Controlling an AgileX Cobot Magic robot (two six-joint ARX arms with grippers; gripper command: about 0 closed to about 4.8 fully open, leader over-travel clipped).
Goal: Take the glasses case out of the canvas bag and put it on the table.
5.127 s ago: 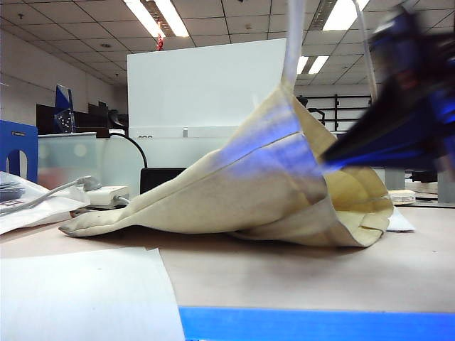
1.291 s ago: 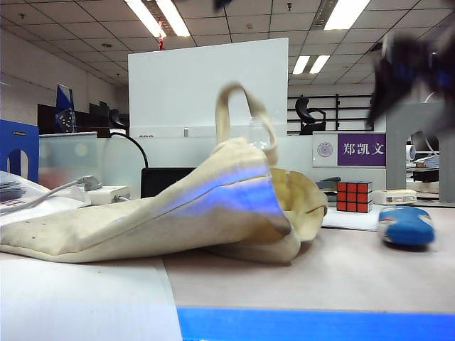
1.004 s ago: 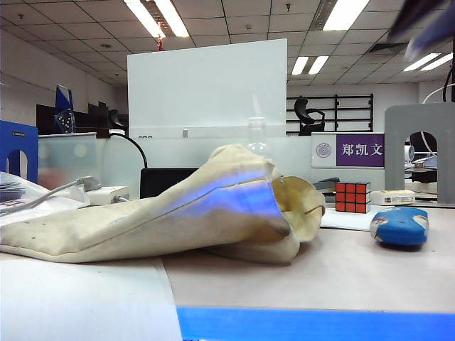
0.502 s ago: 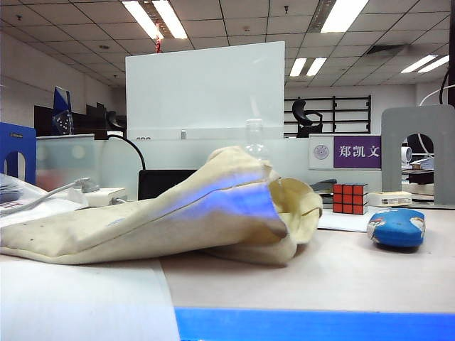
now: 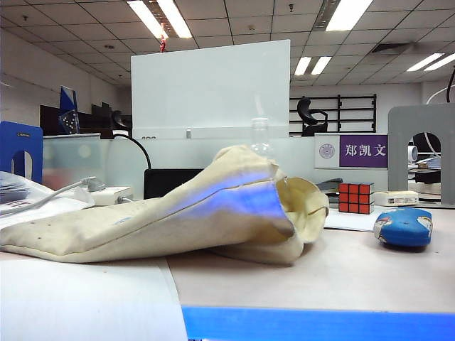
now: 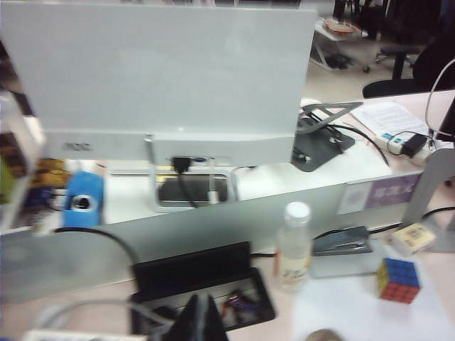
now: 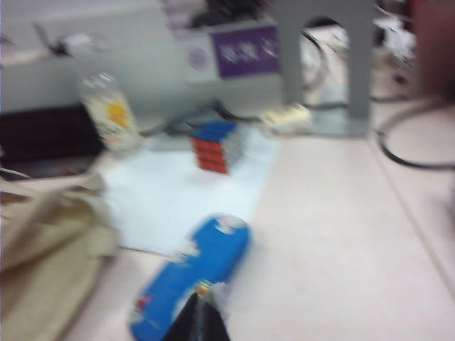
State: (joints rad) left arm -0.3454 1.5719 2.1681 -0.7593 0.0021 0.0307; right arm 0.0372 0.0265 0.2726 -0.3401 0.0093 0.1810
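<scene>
The blue glasses case [image 5: 403,227] lies on the table [image 5: 341,277], to the right of the canvas bag [image 5: 178,213] and apart from it. The bag rests slumped on its side, its mouth facing the case. In the right wrist view my right gripper [image 7: 197,321] is shut and empty, hovering over the near end of the glasses case [image 7: 192,273], with the canvas bag [image 7: 43,263] beside it. My left gripper [image 6: 201,321] is shut and empty, pointing at the back of the table. Neither gripper shows in the exterior view.
A red Rubik's cube [image 5: 355,197] sits on white paper behind the case. A clear bottle [image 5: 261,138] stands behind the bag. A white sheet [image 5: 85,298] lies at the front left. A black box [image 6: 199,280] and cables are at the back. A grey stand [image 5: 426,153] rises at the right.
The bag, earlier lifted with an arm in it, now lies slumped, handle dropped. The case rests on the table. The blurred arm at upper right has left the exterior view.
</scene>
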